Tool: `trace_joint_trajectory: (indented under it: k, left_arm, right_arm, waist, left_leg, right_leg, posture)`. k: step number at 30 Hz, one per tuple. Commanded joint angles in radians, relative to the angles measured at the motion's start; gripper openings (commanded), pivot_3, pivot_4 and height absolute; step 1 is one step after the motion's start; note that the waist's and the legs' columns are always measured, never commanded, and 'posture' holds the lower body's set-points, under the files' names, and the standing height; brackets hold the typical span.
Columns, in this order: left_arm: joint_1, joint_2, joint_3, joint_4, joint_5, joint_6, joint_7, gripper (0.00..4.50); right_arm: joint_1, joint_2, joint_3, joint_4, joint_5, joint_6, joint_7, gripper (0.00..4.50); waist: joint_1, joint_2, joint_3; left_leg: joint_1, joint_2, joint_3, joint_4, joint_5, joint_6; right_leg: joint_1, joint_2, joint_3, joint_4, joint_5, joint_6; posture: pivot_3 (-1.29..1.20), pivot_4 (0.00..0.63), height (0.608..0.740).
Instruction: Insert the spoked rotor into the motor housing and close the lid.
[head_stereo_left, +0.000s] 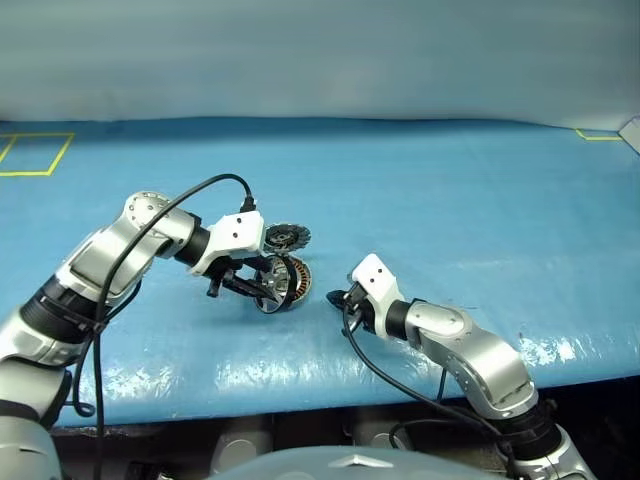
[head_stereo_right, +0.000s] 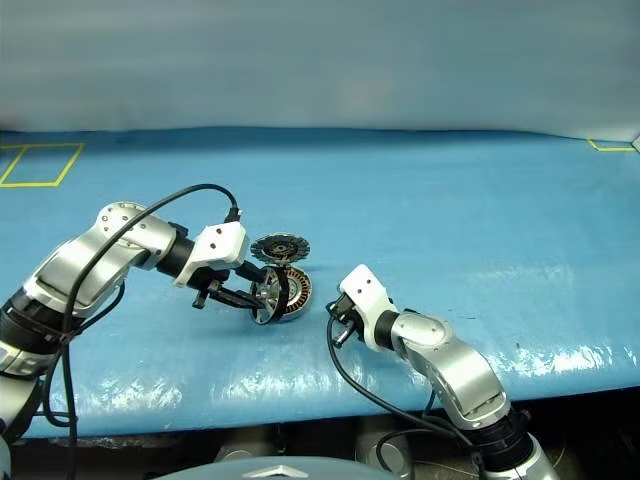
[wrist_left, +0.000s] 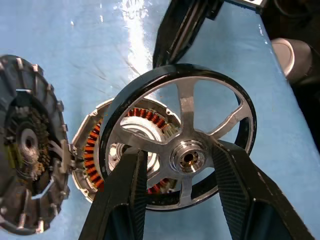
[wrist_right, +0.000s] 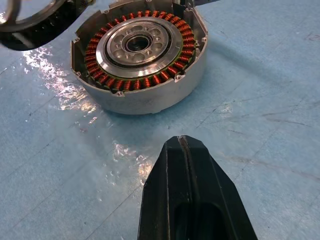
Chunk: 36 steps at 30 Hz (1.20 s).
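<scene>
The flat silver metal spoked rotor (wrist_left: 181, 150), a wheel with a dark rim, thin spokes and a small central hub, is pinched between the two black fingers (wrist_left: 125, 195) of the left gripper (head_stereo_left: 262, 290), one finger on each side of the hub, and it stands tilted on edge rather than flat. Just beyond the jaws and partly behind the wheel lies the round grey metal motor housing (wrist_right: 142, 55), open side up on the table, its ring of copper-brown windings surrounding a silver centre. Joined to the housing's far edge, the round dark lid (head_stereo_left: 287, 237) with grey radial segments stands swung open and upright. The right gripper (wrist_right: 187, 165) rests near the housing on its other side, apart from it, jaws pressed together and holding nothing. Everything sits on a shiny blue plastic-covered table (head_stereo_left: 450, 200).
</scene>
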Motion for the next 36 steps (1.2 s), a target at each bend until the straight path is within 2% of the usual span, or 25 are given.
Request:
trace_joint_trajectory:
  k: [1, 9, 19, 32, 36]
  left_arm:
    - [-0.059, -0.039, -0.005, 0.056, 0.06, -0.069, -0.01, 1.7]
    - [-0.125, -0.093, -0.055, 0.185, 0.168, -0.153, -0.082, 1.7]
    - [-0.139, -0.115, -0.078, 0.251, 0.255, -0.207, -0.138, 1.7]
    - [-0.191, -0.145, -0.077, 0.283, 0.28, -0.224, -0.229, 1.7]
    - [-0.203, -0.153, -0.073, 0.297, 0.294, -0.233, -0.239, 1.7]
  right_arm:
    - [0.005, 0.013, -0.021, -0.046, 0.008, -0.024, -0.012, 0.0]
    - [0.024, 0.027, -0.025, -0.063, 0.008, -0.023, -0.035, 0.0]
    - [0.028, 0.037, -0.014, -0.067, 0.003, -0.024, -0.05, 0.0]
    - [0.023, 0.044, -0.008, -0.063, -0.002, -0.031, -0.047, 0.0]
    - [0.055, 0.043, -0.012, -0.069, 0.002, -0.112, -0.023, 0.0]
  waist:
    - [0.0, 0.0, 0.0]
    - [-0.001, 0.0, 0.0]
    - [-0.002, 0.0, 0.0]
    - [-0.002, 0.0, 0.0]
    - [-0.001, 0.0, 0.0]
  left_leg:
    - [0.0, -0.001, 0.0, 0.0, 0.0, 0.0]
    - [0.0, -0.002, 0.001, -0.001, 0.0, 0.0]
    - [0.0, -0.002, 0.0, 0.0, 0.0, 0.0]
    - [0.0, -0.002, 0.0, 0.0, 0.0, 0.0]
    - [-0.001, -0.002, 0.0, 0.0, 0.0, 0.0]
  right_leg:
    - [0.0, -0.001, 0.0, 0.0, 0.0, 0.0]
    - [0.0, -0.002, 0.001, -0.001, 0.002, 0.003]
    - [0.0, -0.002, 0.001, -0.001, 0.002, 0.004]
    - [0.0, -0.002, 0.001, -0.001, 0.002, 0.004]
    - [0.0, -0.002, 0.0, -0.001, 0.002, 0.004]
  posture:
    - [0.0, 0.15, 0.74]
    - [0.0, 0.15, 0.74]
    - [0.0, 0.15, 0.74]
    - [0.0, 0.15, 0.74]
    - [0.0, 0.15, 0.74]
